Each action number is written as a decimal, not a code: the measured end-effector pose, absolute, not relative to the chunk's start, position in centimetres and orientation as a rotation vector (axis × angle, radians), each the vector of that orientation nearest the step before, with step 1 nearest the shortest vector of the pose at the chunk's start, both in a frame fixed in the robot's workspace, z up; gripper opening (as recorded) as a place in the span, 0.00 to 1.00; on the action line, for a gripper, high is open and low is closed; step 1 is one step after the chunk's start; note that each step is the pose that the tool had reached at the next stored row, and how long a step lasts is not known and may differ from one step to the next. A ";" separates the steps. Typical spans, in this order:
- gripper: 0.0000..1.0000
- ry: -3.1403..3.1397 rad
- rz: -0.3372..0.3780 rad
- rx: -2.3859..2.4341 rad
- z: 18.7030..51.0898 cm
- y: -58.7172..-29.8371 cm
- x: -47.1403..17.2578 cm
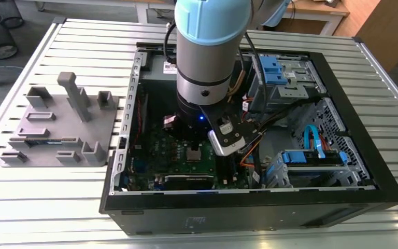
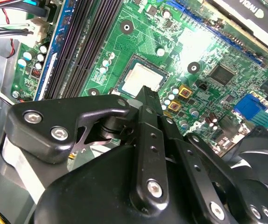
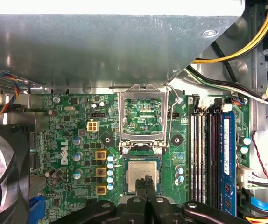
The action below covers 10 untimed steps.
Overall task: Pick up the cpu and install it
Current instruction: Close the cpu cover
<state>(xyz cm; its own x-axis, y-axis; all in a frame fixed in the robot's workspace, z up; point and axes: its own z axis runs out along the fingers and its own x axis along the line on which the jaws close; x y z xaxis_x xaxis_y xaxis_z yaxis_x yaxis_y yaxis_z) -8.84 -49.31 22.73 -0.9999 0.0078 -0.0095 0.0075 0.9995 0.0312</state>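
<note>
My fingers are pressing together, pinching nothing, and the gripper (image 3: 147,180) is hanging tip-down over the cpu (image 3: 135,174); in the second wrist view the closed tip of the gripper (image 2: 148,91) is overlapping one edge of the silver lid of the cpu (image 2: 140,79). I cannot tell whether the tip is touching the lid or hovering just above it. The cpu is lying flat and square inside the socket on the motherboard (image 3: 73,135), so I am judging pick-up and placement as done. Just beside it, the socket frame (image 3: 123,119) is standing tipped up on its hinge, hollow middle showing the board behind, and the wire lever (image 3: 176,112) is swinging free alongside, not hooked; I am judging that the clamping part of the install is not yet done. Further out, the memory stick (image 3: 226,158) is sitting in its slot, well clear. In the exterior view the arm (image 1: 202,78) is reaching down into the open computer case (image 1: 365,155), with the grey fixture plate (image 1: 47,127) lying outside on the exterior view's left.
</note>
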 end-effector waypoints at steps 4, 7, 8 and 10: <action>0.11 3.132 0.049 0.012 22.7 -49.3 -8.8; 0.11 3.132 0.049 0.012 22.7 -49.3 -8.8; 0.11 3.131 0.049 0.012 22.7 -49.3 -8.8; 0.11 3.132 0.049 0.012 22.9 -49.3 -8.8</action>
<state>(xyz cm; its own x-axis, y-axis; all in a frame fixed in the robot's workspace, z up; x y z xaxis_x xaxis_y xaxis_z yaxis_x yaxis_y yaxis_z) -8.84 -49.33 22.87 -0.9999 0.0078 -0.0094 0.0075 0.9995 0.0314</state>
